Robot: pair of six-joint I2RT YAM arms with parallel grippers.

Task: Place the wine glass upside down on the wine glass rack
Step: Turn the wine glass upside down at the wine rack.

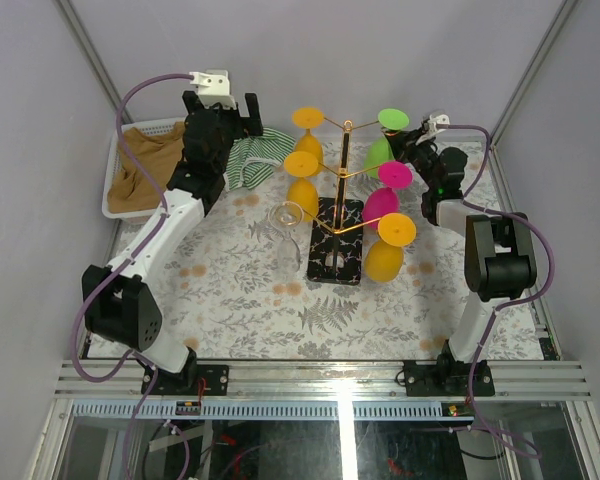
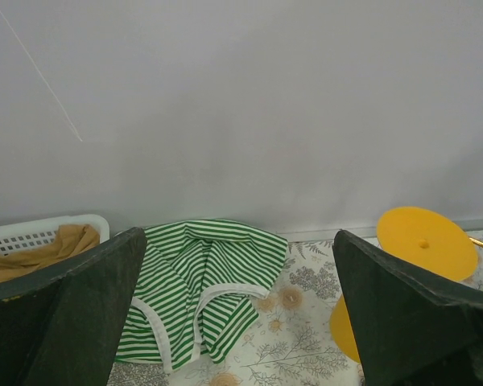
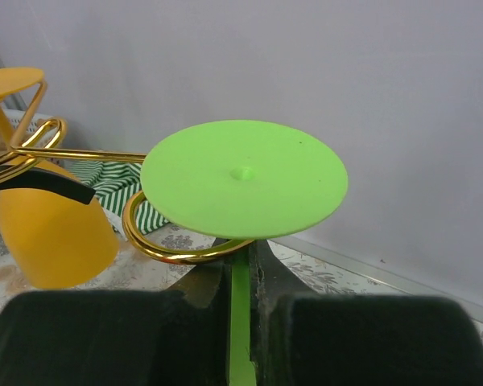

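Observation:
The green wine glass (image 3: 243, 177) hangs upside down, its round foot lying over a curled gold hook (image 3: 145, 235) of the wine glass rack (image 1: 346, 170). My right gripper (image 3: 240, 269) is shut on the thin green stem just under the foot. From above, the right gripper (image 1: 412, 140) is at the rack's back right arm, beside the green foot (image 1: 393, 119). The rack stands on a black speckled base (image 1: 325, 262). My left gripper (image 1: 223, 103) is open and holds nothing, far to the left of the rack; its wrist view shows the left gripper (image 2: 240, 241) wide open over cloth.
Several orange, pink and yellow glasses hang on the rack's other arms, such as an orange one (image 1: 302, 163). A clear glass (image 1: 288, 225) hangs on the rack's front left arm. A green striped cloth (image 2: 201, 281) lies at the back. A white basket (image 1: 115, 165) with brown cloth sits at the left.

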